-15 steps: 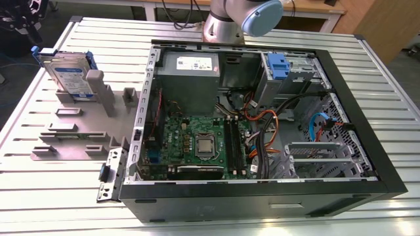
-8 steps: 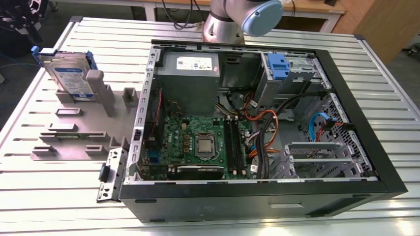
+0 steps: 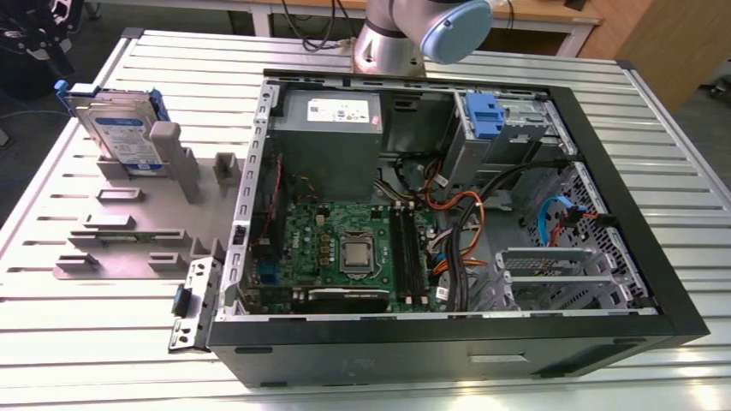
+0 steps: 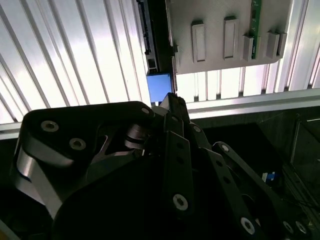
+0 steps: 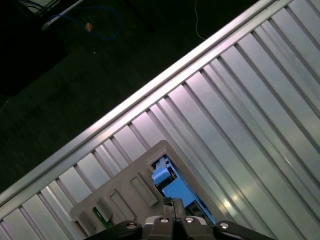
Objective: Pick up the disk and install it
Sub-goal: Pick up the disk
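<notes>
The disk [image 3: 119, 130] stands on edge in a grey holder [image 3: 143, 201] on the slatted table, at the exterior view's left, beside the open computer case [image 3: 457, 214]. It is silver with a white-and-blue label and a blue carrier frame. My gripper [image 3: 34, 47] hangs above and beyond the disk's far end, near the table's corner. In the second wrist view the gripper's [image 4: 170, 98] fingertips sit together just short of the blue frame [image 4: 159, 87]. In the first wrist view the gripper [image 5: 171, 204] is over the disk [image 5: 172, 187], apart from it. It holds nothing.
Inside the case are a grey power-supply box [image 3: 329, 116], a motherboard [image 3: 342, 248], cables and a drive bay with a blue latch [image 3: 484, 116]. The holder carries several low slots and posts. The table edge [image 5: 150, 95] borders dark floor.
</notes>
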`<state>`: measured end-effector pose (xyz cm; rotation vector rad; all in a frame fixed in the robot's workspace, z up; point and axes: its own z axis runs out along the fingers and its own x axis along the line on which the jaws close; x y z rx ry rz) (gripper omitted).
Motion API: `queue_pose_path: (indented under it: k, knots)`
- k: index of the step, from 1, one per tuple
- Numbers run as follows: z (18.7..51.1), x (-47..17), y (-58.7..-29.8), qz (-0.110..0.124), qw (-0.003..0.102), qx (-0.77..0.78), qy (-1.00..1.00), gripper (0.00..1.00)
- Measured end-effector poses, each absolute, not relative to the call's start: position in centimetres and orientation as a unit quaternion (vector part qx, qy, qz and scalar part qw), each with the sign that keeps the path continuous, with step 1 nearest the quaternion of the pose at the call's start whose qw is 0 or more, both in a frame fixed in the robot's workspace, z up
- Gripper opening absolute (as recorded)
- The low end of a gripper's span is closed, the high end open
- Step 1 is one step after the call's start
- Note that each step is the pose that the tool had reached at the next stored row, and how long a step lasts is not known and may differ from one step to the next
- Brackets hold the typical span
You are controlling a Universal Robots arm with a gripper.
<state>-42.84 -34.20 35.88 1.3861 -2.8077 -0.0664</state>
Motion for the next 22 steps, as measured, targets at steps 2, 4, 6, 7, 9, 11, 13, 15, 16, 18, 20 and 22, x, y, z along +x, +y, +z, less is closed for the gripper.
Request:
queue_pose_path:
  k: [2,4,6,7,9,11,13,15,16,18,20,22]
  knots:
    - [35.81,-42.84,-34.20,-0.021,0.004,0.454,-0.891,0.11]
    - [35.73,-42.84,-34.20,-0.020,0.004,0.466,-0.885,0.11]
    - [35.67,-42.84,-34.21,-0.020,0.003,0.477,-0.879,0.11]
    - [35.65,-42.84,-34.20,-0.020,0.003,0.482,-0.876,0.11]
    - [35.60,-42.84,-34.19,-0.019,0.002,0.491,-0.871,0.11]
    - [35.56,-42.84,-34.19,-0.019,0.002,0.501,-0.865,0.11]
    - [35.52,-42.84,-34.19,-0.018,0.002,0.514,-0.857,0.11]
    - [35.46,-42.84,-34.19,-0.017,0.001,0.528,-0.849,0.11]
    - [35.43,-42.85,-34.19,-0.016,0.000,0.532,-0.846,0.11]
    - [35.39,-42.84,-34.19,-0.010,-0.004,0.536,-0.844,0.11]
    - [35.35,-42.84,-34.19,-0.005,-0.008,0.540,-0.842,0.11]
    - [35.31,-42.83,-34.19,-0.004,-0.009,0.553,-0.833,0.11]
